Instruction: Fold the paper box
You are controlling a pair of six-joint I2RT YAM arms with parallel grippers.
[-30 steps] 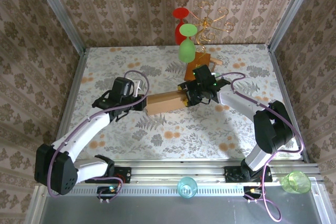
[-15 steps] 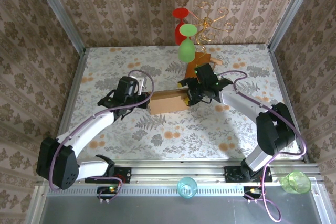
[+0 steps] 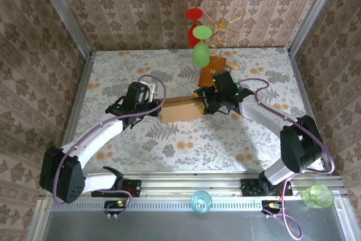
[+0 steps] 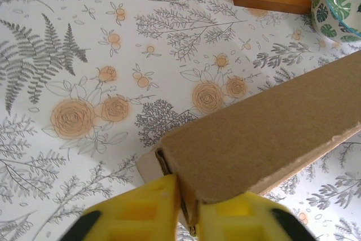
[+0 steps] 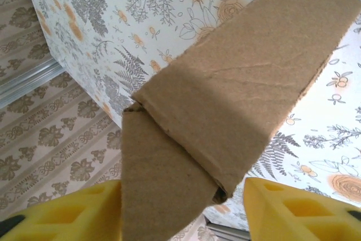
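Paper box (image 3: 179,109): light-brown corrugated, folded into a long narrow bar across the middle of the floral bench (image 3: 141,145), stretched between the two arms. Cannot tell whether resting on the surface or raised off it.

Gripped at its left end by the left end effector (image 4: 189,198), yellow fingers (image 4: 141,213) clenched on a thin cardboard wall at the corner, one on each side.

Straddled at its right end by the right end effector (image 5: 180,210): released, spread wide, a pointed flap overlapping one side, a bare gap showing beside the other. From the right wrist, panels creased and doubled over into a wedge-like end.

Just beyond the box toward the far wall, an orange-brown board (image 3: 213,70), apart from the cardboard. Past it, a green glass (image 3: 201,53) and a red glass (image 3: 193,23) by a gold wire rack (image 3: 228,22).
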